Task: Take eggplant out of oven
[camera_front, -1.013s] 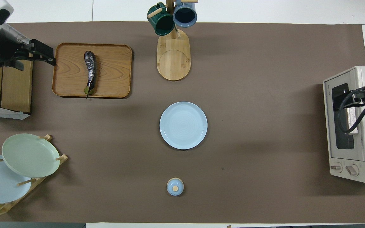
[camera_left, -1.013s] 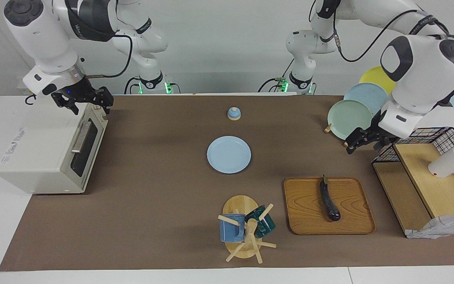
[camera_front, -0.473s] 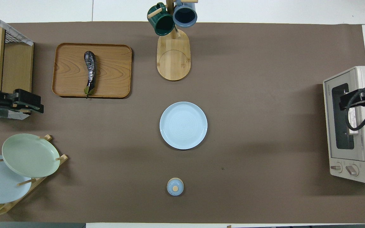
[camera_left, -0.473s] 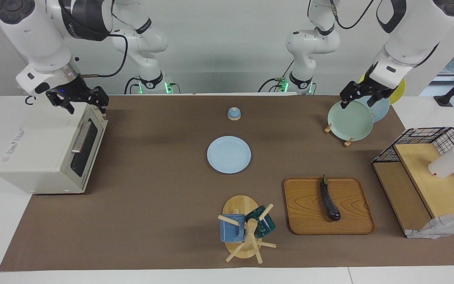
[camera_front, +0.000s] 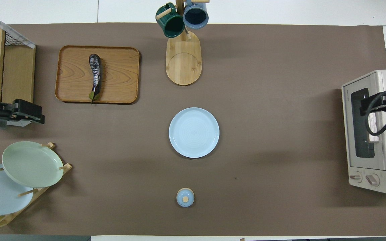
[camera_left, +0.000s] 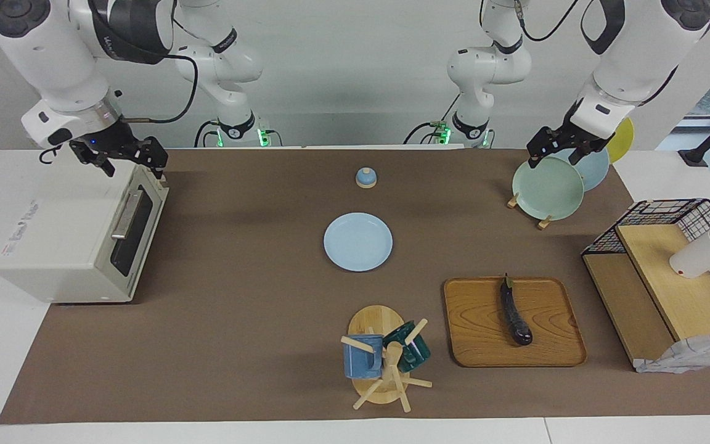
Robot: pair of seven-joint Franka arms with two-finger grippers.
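**Eggplant on the tray, oven door shut**

Since a moment ago, my left arm has swung up and back toward my end of the table. One second back it was down by the wire shelf; half a second back it was already near the plates, and it has only crept a little since. My right arm has hardly moved.

My left gripper [camera_left: 550, 150] hangs in the air over the mat, between the wire shelf and the plate rack [camera_left: 540, 221]. Its jaws are wide and hold nothing.

My right gripper [camera_left: 126, 158] hangs over the top of the oven [camera_left: 59, 246], near the middle of its door side. Its jaws are wide too, and empty.

The oven sits at my right arm's end of the table with its door closed.

The eggplant [camera_left: 514, 312] is not in the oven. It lies on the wooden tray [camera_left: 478, 327] toward my left arm's end, with its green stem pointing to me. Nothing touches it.

A light blue plate [camera_left: 358, 242] lies in the middle of the brown mat [camera_left: 238, 320]. The mug tree [camera_left: 386, 364] stands beside the tray.
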